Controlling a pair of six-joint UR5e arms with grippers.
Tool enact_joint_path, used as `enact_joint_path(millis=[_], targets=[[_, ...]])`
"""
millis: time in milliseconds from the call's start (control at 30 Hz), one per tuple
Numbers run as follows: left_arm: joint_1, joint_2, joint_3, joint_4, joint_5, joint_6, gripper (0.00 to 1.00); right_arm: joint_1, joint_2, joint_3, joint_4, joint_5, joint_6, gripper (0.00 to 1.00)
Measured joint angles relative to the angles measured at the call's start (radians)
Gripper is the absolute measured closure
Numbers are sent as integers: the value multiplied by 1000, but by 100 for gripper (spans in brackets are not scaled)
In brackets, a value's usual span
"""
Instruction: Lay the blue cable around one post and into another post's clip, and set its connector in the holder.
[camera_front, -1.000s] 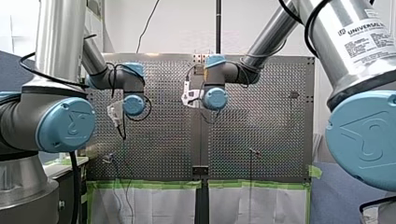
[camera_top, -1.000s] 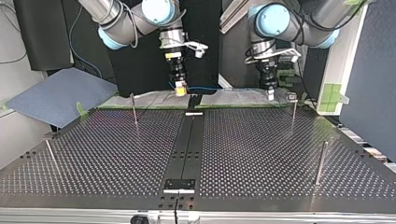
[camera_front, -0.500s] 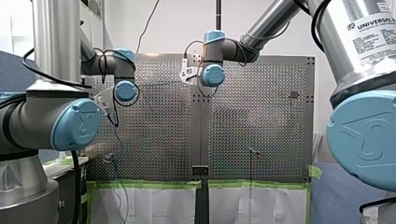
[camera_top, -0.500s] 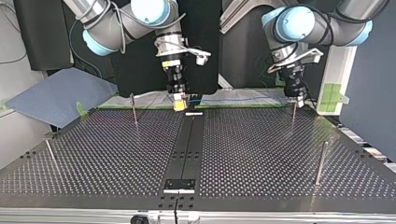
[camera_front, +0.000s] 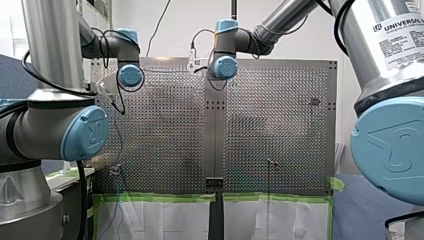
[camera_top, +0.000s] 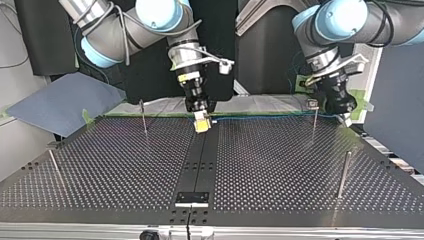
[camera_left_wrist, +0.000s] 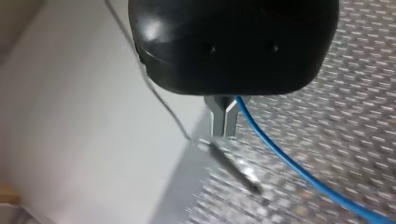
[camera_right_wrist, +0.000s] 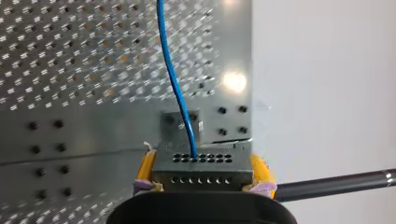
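blue cable has come over the tabletop, pulled tight. my right jaws hold its connector, my left jaws pinch it. post next.

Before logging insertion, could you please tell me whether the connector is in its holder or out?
Out: the grey perforated connector block is clamped between my right tool's yellow pads, the blue cable leaving it.

Our arms are silver tubes with pale-blue joint caps and black cables. Our right gripper has yellow pads.
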Motion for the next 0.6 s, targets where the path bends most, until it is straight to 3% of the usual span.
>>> enact_joint_path(millis=[300,600], targets=[[10,54,74,-49,5,-12,100,1,1,-60,7,-38,-6,98],[31,13,149,-69,32,-13,100,1,4,-103,9,-63,0,98]])
